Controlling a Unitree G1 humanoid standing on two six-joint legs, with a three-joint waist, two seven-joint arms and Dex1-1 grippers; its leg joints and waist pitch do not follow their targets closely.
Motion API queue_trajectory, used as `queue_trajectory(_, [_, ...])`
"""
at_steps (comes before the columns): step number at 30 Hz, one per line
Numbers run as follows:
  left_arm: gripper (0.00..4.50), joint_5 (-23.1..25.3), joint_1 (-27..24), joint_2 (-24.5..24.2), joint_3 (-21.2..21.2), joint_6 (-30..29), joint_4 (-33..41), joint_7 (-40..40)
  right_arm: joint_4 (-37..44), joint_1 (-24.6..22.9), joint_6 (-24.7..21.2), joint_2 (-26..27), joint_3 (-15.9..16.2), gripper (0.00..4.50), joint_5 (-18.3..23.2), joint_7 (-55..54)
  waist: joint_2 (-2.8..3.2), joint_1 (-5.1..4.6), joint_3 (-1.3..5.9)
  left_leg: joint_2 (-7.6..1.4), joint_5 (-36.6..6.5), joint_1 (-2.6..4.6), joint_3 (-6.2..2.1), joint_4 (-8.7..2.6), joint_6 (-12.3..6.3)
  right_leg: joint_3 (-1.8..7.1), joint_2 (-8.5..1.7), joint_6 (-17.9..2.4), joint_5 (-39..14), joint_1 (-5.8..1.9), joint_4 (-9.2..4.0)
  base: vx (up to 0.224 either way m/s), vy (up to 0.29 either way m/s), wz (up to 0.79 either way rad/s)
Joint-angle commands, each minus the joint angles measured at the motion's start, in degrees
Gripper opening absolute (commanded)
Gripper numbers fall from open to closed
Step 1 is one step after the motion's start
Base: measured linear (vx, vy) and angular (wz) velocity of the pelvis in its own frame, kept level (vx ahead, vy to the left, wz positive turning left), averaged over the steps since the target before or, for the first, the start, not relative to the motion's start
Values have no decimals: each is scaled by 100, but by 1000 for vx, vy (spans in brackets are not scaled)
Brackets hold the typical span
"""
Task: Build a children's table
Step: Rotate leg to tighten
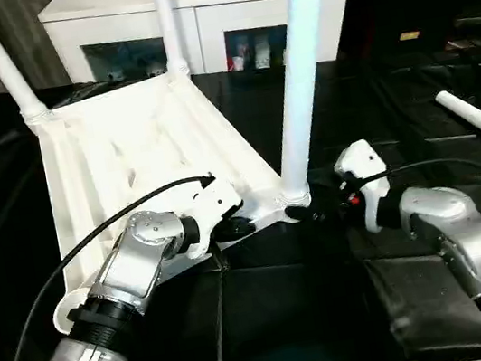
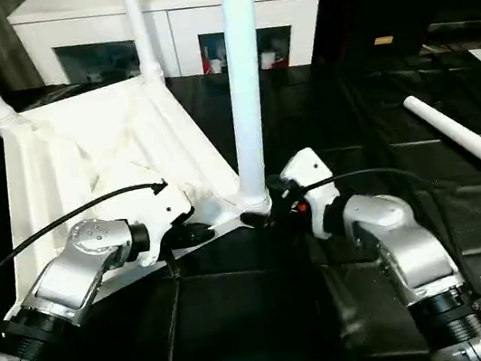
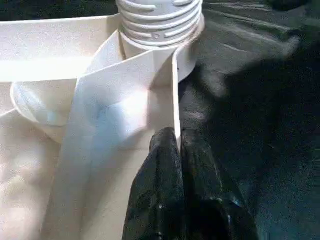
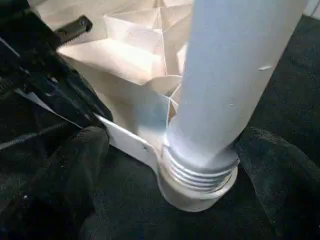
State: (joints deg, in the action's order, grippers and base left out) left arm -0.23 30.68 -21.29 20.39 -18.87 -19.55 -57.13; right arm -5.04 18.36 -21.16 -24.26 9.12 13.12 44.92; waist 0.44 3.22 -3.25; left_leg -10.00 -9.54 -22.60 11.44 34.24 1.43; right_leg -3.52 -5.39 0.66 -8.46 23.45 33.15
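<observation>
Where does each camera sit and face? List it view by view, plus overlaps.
Left eye: on the head, facing forward and down at the tabletop, over both forearms.
Right eye: beside it, same scene, same forearms.
Left wrist: looks along the left gripper, shut on a tabletop rib.
Right wrist: looks along the right gripper, open around the leg.
Shared: both wrist views show that leg's threaded base.

Standing at the back, a low white cabinet with glass-fronted compartments (image 1: 197, 22); spreading across the foreground, black wrinkled sheeting (image 1: 281, 321).
</observation>
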Motion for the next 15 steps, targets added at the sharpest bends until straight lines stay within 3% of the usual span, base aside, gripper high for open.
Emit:
queue_trajectory(1, [0,-143,-30,27,240,209,405,-413,146,-10,-17,-66,58,448,-3,127,-26,14,412,-324,-1781,186,-162,-476,32,231,-316,-1178,-1639,-209,-338,0,0,0])
queue_trajectory(3, [0,-193,-136,-165,382,330,597,-800,209,-67,-23,-263,12,448,29,344,0,65,417,-335,-1685,239,-136,-455,-8,244,-300,-1278,-1365,-176,-323,0,0,0])
queue_trajectory(7, [0,-295,-203,-269,434,282,759,-1072,304,-189,-57,-501,11,448,123,683,17,147,410,-339,-1645,241,-125,-465,9,243,-286,-1311,-1230,-193,-286,0,0,0])
queue_trajectory(15, [0,-278,-184,-260,411,356,731,-1092,365,-356,-128,-689,245,448,144,1062,-38,136,375,-332,-2132,226,-166,-493,142,250,-335,-1078,-2121,-196,-373,0,0,0])
